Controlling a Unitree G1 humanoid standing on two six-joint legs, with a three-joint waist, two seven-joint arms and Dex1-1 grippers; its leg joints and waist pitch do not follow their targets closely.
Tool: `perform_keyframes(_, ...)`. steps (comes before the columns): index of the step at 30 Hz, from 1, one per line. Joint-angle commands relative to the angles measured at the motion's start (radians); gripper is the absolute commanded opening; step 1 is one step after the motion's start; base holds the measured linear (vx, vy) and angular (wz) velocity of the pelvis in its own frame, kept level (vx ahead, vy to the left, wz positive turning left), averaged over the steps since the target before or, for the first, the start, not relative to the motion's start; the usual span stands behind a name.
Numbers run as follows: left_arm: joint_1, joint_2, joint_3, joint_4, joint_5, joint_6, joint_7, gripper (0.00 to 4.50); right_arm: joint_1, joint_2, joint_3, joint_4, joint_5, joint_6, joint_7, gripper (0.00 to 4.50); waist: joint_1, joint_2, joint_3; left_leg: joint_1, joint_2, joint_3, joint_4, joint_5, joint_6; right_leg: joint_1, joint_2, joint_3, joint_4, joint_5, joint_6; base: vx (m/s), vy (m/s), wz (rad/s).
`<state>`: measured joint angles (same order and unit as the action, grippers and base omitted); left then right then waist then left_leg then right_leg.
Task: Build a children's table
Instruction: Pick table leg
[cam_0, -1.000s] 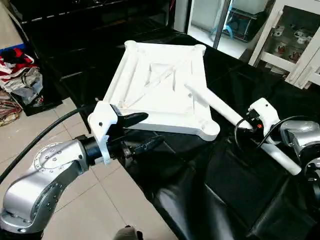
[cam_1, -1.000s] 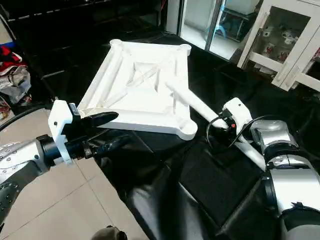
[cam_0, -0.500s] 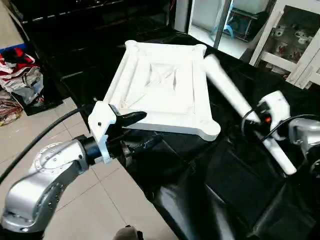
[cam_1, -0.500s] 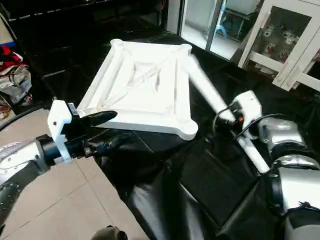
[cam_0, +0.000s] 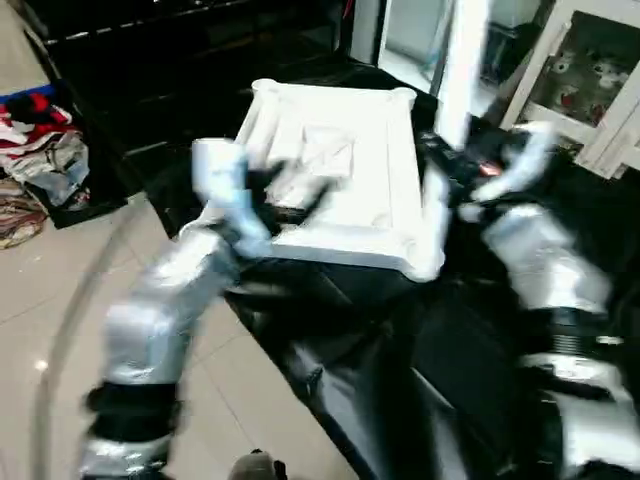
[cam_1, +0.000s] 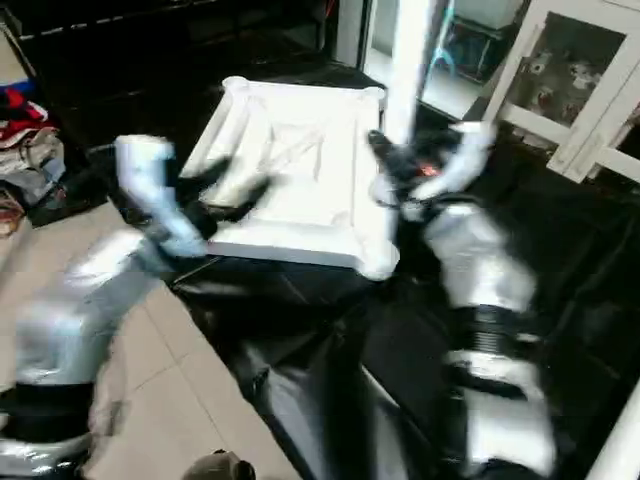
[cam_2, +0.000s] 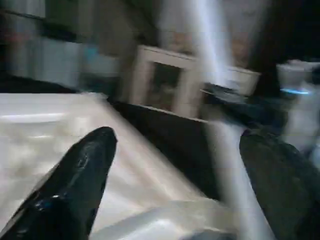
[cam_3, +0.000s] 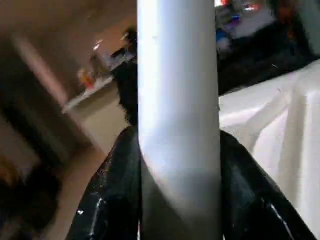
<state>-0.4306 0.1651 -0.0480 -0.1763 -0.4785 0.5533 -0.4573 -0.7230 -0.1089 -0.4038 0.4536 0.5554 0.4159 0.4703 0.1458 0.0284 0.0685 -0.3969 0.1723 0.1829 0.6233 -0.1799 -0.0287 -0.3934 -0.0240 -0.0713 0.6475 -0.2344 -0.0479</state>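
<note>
Black cloth covers the table (cam_0: 470, 400) where the white square plastic tabletop (cam_0: 350, 190) lies ribbed underside up. At its near right corner socket (cam_0: 425, 262) the right gripper (cam_3: 177, 165) has its black fingers (cam_3: 107, 200) clamped around a long white tapered tube leg (cam_0: 460, 70), which stands nearly upright, long axis vertical, lower end just beside that socket. The left gripper (cam_2: 175, 170) hovers over the tabletop's near edge, fingers spread wide, holding nothing. Risk, as I judge it: the leg may meet the socket rim tilted and jam, or push the unheld tabletop across the cloth
</note>
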Motion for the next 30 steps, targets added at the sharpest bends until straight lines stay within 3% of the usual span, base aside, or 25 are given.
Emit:
perform_keyframes(1,-0.011,0.001,-0.034,0.023,0.013,0.015,-0.024,4.49,-0.030,0.005,-0.055,-0.077,0.035,0.016,-0.091,1.50,-0.008,0.001,-0.089,0.032,0.073,-0.031,-0.063,-0.056,0.034,0.040,-0.117,0.065,-0.072,-0.009,-0.171,0.000,0.000,0.00)
perform_keyframes(3,-0.011,0.002,-0.052,0.041,0.058,-0.009,-0.002,4.50,-0.002,0.000,-0.014,-0.143,-0.026,0.055,-0.093,1.50,-0.011,0.005,-0.090,0.031,0.073,-0.031,-0.064,-0.038,0.028,0.040,-0.114,0.065,-0.069,0.035,-0.151,0.000,0.000,0.00)
perform_keyframes(5,-0.007,0.007,-0.053,0.052,0.117,-0.053,0.051,4.50,0.059,-0.039,0.069,-0.252,-0.110,0.111,-0.088,1.50,-0.013,-0.010,-0.087,0.021,0.067,-0.031,-0.063,-0.017,0.029,0.052,-0.116,0.068,-0.068,0.076,-0.118,0.000,0.000,0.00)
perform_keyframes(6,-0.005,0.019,-0.052,0.052,0.153,-0.050,0.093,4.50,0.098,-0.065,0.110,-0.326,-0.143,0.151,-0.106,1.50,-0.014,-0.008,-0.088,0.018,0.066,-0.033,-0.064,-0.008,0.029,0.057,-0.117,0.068,-0.066,0.085,-0.110,0.000,0.000,0.00)
perform_keyframes(7,-0.005,0.027,-0.053,0.050,0.171,-0.038,0.114,4.50,0.117,-0.078,0.125,-0.364,-0.150,0.170,-0.124,1.50,-0.013,-0.020,-0.087,0.018,0.064,-0.031,-0.063,-0.003,0.031,0.060,-0.118,0.071,-0.066,0.091,-0.092,0.000,0.000,0.00)
perform_keyframes(8,0.006,0.032,-0.041,0.035,0.190,-0.062,0.135,4.50,0.142,-0.100,0.152,-0.408,-0.184,0.183,-0.136,1.50,-0.014,-0.017,-0.087,0.019,0.063,-0.030,-0.063,-0.013,0.033,0.056,-0.120,0.071,-0.068,0.074,-0.090,0.000,0.000,0.00)
perform_keyframes(9,0.015,0.035,-0.029,0.024,0.206,-0.089,0.149,4.50,0.163,-0.119,0.179,-0.445,-0.208,0.191,-0.153,1.49,-0.015,-0.022,-0.083,0.017,0.062,-0.029,-0.065,-0.037,0.025,0.057,-0.121,0.071,-0.080,-0.004,-0.076,0.000,0.000,0.00)
perform_keyframes(11,0.029,0.021,0.006,0.002,0.209,-0.074,0.203,4.50,0.188,-0.132,0.195,-0.484,-0.230,0.215,-0.183,1.49,-0.022,-0.032,-0.081,0.017,0.063,-0.027,-0.067,-0.045,0.019,0.056,-0.120,0.071,-0.081,-0.022,-0.077,0.000,0.000,0.00)
perform_keyframes(13,0.075,0.017,0.046,-0.045,0.253,-0.097,0.278,4.50,0.268,-0.125,0.193,-0.571,-0.258,0.216,-0.266,1.49,-0.027,-0.034,-0.080,0.010,0.057,-0.021,-0.062,-0.057,0.036,0.060,-0.137,0.083,-0.085,-0.064,-0.077,0.000,0.000,0.00)
perform_keyframes(14,0.083,0.018,0.047,-0.052,0.260,-0.105,0.283,4.50,0.284,-0.122,0.192,-0.584,-0.263,0.212,-0.276,1.49,-0.026,-0.038,-0.080,0.000,0.049,-0.021,-0.052,-0.054,0.074,0.070,-0.165,0.097,-0.092,-0.073,-0.092,0.000,0.000,0.00)
perform_keyframes(15,0.102,0.009,0.053,-0.064,0.272,-0.105,0.298,4.50,0.325,-0.098,0.173,-0.623,-0.266,0.240,-0.312,1.49,-0.017,-0.027,-0.085,0.038,0.046,0.010,0.000,-0.099,0.049,0.040,-0.161,0.171,-0.131,-0.179,-0.063,0.000,0.000,0.00)
perform_keyframes(16,0.111,0.008,0.049,-0.067,0.277,-0.103,0.302,4.50,0.347,-0.087,0.167,-0.642,-0.275,0.253,-0.331,1.49,0.000,-0.055,-0.069,0.012,0.025,-0.003,0.026,-0.169,0.010,0.069,-0.166,0.244,-0.137,-0.277,-0.067,0.000,0.000,0.00)
perform_keyframes(17,0.113,0.007,0.048,-0.067,0.278,-0.103,0.304,4.50,0.354,-0.084,0.166,-0.649,-0.277,0.258,-0.336,1.49,0.012,-0.060,-0.064,-0.006,0.018,-0.021,0.041,-0.174,0.006,0.088,-0.185,0.272,-0.145,-0.324,-0.063,-0.012,0.086,-0.46)
perform_keyframes(18,0.133,0.012,0.034,-0.065,0.298,-0.108,0.313,4.50,0.402,-0.052,0.153,-0.695,-0.287,0.291,-0.382,1.49,0.039,-0.049,-0.066,-0.026,0.008,-0.058,0.085,-0.182,0.002,0.102,-0.207,0.340,-0.156,-0.366,-0.074,-0.002,0.143,-0.65)
perform_keyframes(19,0.136,0.014,0.029,-0.055,0.308,-0.117,0.320,4.50,0.419,-0.038,0.153,-0.716,-0.295,0.297,-0.404,1.49,0.051,-0.056,-0.065,-0.025,-0.012,-0.078,0.094,-0.190,-0.009,0.093,-0.160,0.365,-0.154,-0.354,-0.085,-0.002,0.143,-0.65)
perform_keyframes(21,0.135,0.009,0.031,-0.037,0.313,-0.119,0.330,4.50,0.456,-0.027,0.174,-0.753,-0.319,0.293,-0.429,1.49,0.046,-0.057,-0.065,-0.019,-0.037,-0.086,0.080,-0.179,-0.012,0.083,-0.097,0.376,-0.149,-0.309,-0.086,-0.023,0.240,-0.50)
perform_keyframes(22,0.127,0.010,0.032,-0.018,0.323,-0.121,0.340,4.50,0.484,-0.021,0.196,-0.780,-0.335,0.290,-0.446,1.49,0.026,-0.026,-0.085,-0.009,-0.047,-0.098,-0.002,-0.042,0.145,0.069,-0.053,0.297,-0.126,-0.111,-0.070,-0.029,0.274,-0.46)
perform_keyframes(23,0.124,0.011,0.033,-0.013,0.324,-0.122,0.341,4.50,0.489,-0.018,0.198,-0.785,-0.336,0.291,-0.450,1.49,0.011,-0.025,-0.080,0.014,-0.042,-0.095,-0.028,-0.015,0.232,0.035,-0.022,0.256,-0.113,-0.084,-0.048,-0.032,0.343,-0.18)
perform_keyframes(24,0.120,0.011,0.035,0.001,0.328,-0.127,0.341,4.50,0.503,-0.012,0.205,-0.798,-0.337,0.292,-0.461,1.49,-0.052,0.012,-0.096,0.103,-0.012,-0.129,-0.056,0.049,0.393,-0.059,0.028,0.139,-0.023,-0.129,-0.029,-0.036,0.376,0.02)
perform_keyframes(25,0.118,0.012,0.036,0.006,0.329,-0.130,0.341,4.50,0.507,-0.011,0.208,-0.801,-0.339,0.292,-0.464,1.49,-0.096,0.049,-0.091,0.073,0.003,-0.138,-0.113,0.053,0.485,-0.067,0.021,0.032,0.118,-0.195,0.012,-0.036,0.376,0.02)
perform_keyframes(26,0.112,0.014,0.038,0.023,0.333,-0.140,0.337,4.50,0.519,-0.009,0.218,-0.813,-0.349,0.289,-0.476,1.49,-0.099,0.043,-0.085,0.066,0.019,-0.131,-0.120,0.058,0.491,-0.074,0.007,0.006,0.142,-0.192,0.043,-0.063,0.346,0.08)
perform_keyframes(27,0.108,0.015,0.039,0.036,0.338,-0.147,0.335,4.50,0.528,-0.004,0.221,-0.826,-0.352,0.291,-0.483,1.49,-0.110,0.036,-0.078,0.069,0.032,-0.127,-0.105,0.086,0.500,-0.090,-0.016,-0.022,0.156,-0.163,0.073,-0.084,0.299,0.05)
perform_keyframes(28,0.107,0.016,0.041,0.042,0.341,-0.150,0.333,4.50,0.533,0.000,0.222,-0.833,-0.353,0.294,-0.487,1.49,-0.115,0.024,-0.079,0.075,0.035,-0.132,-0.112,0.071,0.497,-0.074,-0.030,-0.034,0.146,-0.140,0.095,-0.084,0.299,0.05)
perform_keyframes(29,0.106,0.017,0.042,0.050,0.344,-0.153,0.333,4.50,0.538,0.006,0.221,-0.845,-0.357,0.300,-0.494,1.49,-0.120,0.036,-0.087,0.103,0.065,-0.058,-0.104,0.020,0.386,-0.087,-0.051,-0.029,0.118,-0.127,0.081,-0.100,0.264,-0.06)
perform_keyframes(30,0.104,0.019,0.045,0.064,0.350,-0.159,0.334,4.50,0.545,0.020,0.216,-0.866,-0.361,0.313,-0.507,1.49,-0.119,-0.008,-0.086,0.096,0.082,-0.015,-0.135,-0.170,0.182,-0.045,-0.088,-0.008,0.075,-0.085,0.042,-0.104,0.203,-0.34)
